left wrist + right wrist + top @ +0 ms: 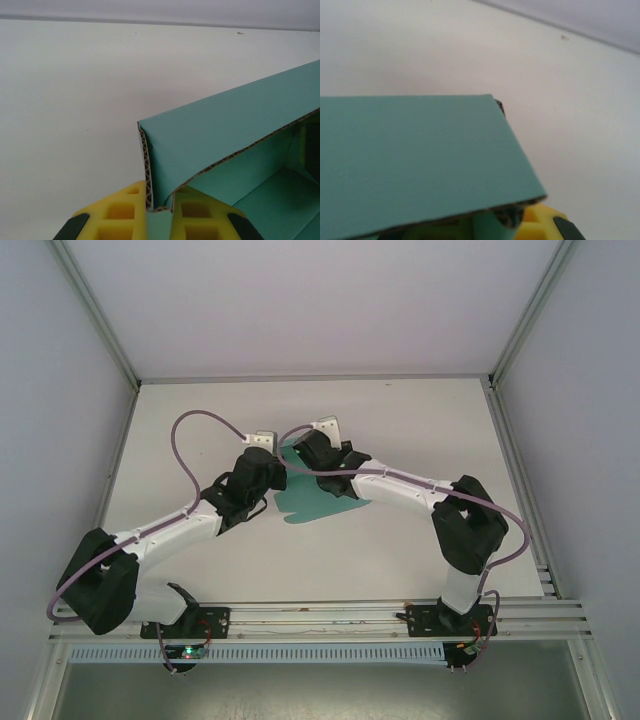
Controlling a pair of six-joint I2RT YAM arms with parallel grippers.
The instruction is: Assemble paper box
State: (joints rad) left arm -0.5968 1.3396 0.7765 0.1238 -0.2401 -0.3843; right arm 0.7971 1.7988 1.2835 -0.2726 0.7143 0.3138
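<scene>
The paper box (318,498) lies mid-table (420,420), half hidden under both arms. The left gripper (159,210) clamps its wall edge, and the right gripper (487,227) pinches it too, mostly covered by card. Bare white surface, grey walls (300,300).

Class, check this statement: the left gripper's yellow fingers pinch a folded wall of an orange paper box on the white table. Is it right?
Not quite. The paper box is teal-green, not orange. The left wrist view shows it: the left gripper has its yellow fingers pinched on the box's folded wall, on the white table.
</scene>
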